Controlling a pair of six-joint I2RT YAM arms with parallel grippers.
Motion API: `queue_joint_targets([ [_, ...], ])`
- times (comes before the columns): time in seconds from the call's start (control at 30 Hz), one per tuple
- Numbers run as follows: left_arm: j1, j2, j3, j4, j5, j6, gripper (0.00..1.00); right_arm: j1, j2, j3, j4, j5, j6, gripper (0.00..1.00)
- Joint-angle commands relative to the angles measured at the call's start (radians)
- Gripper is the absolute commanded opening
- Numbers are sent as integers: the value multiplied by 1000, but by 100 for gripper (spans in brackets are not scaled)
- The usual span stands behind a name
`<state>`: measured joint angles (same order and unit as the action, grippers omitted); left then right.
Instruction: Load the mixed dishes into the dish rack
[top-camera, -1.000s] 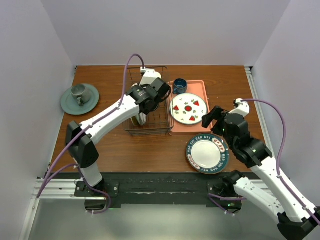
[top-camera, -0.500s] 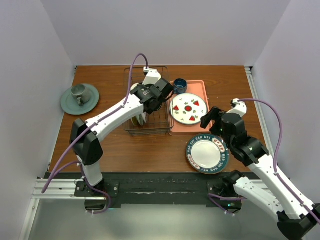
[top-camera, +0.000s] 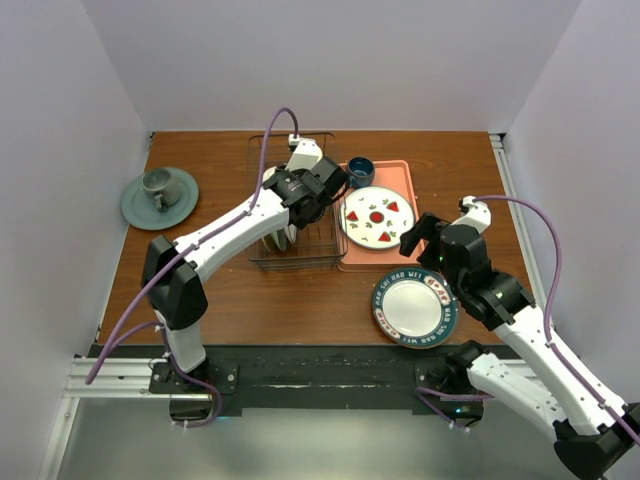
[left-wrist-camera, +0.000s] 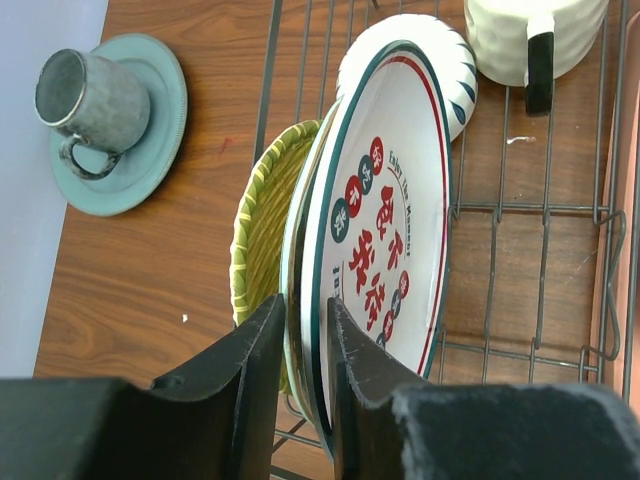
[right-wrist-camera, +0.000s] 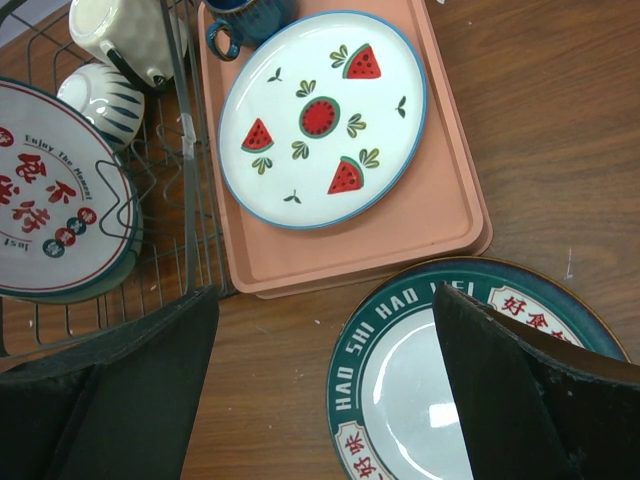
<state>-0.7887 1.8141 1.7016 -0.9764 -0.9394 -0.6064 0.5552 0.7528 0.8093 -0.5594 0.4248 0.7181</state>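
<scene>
In the left wrist view the dish rack (left-wrist-camera: 540, 210) holds a teal-rimmed plate with red characters (left-wrist-camera: 390, 230) standing on edge, with a yellow textured plate (left-wrist-camera: 262, 230) behind it. A striped bowl (left-wrist-camera: 455, 70) and a cream mug (left-wrist-camera: 520, 35) sit further in. My left gripper (left-wrist-camera: 305, 305) straddles the plate's rim, its jaws slightly parted. From above, it reaches down into the rack (top-camera: 300, 262). Another teal-rimmed plate (top-camera: 414, 307) (right-wrist-camera: 440, 390) lies flat on the table. My right gripper (right-wrist-camera: 325, 300) (top-camera: 415, 232) hovers wide open over its far-left edge, holding nothing.
A pink tray (top-camera: 405, 180) (right-wrist-camera: 330, 250) right of the rack carries a white plate with red fruit (top-camera: 377, 217) (right-wrist-camera: 320, 120) and a dark blue mug (top-camera: 360, 172). A grey-green cup on its saucer (top-camera: 158, 190) (left-wrist-camera: 85, 100) sits at the table's far left.
The left gripper has eased its jaws apart around the plate's rim and shifted slightly to the right. The right gripper has crept a little left over the flat plate.
</scene>
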Motion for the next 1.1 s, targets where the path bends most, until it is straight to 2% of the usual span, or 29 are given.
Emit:
queue_joint_targets([
  [0.0,11,27,-30,62,47,-7,28,-1,2,2,42,2,12,92],
  [0.1,11,19,-28,67,56,-3,28,0,3,2,44,0,10,92],
  [0.2,2,4,-30,74,63,8,34,0,3,1,44,-1,11,92],
  [0.47,-15,-10,-33,84,71,16,34,-1,2,-7,47,-3,12,92],
  [0.87,-17,-73,-37,50,14,-4,64,0,2,-5,47,-9,12,92],
  [1.07,-30,-127,-46,51,-6,25,86,0,6,-4,47,-8,11,92],
])
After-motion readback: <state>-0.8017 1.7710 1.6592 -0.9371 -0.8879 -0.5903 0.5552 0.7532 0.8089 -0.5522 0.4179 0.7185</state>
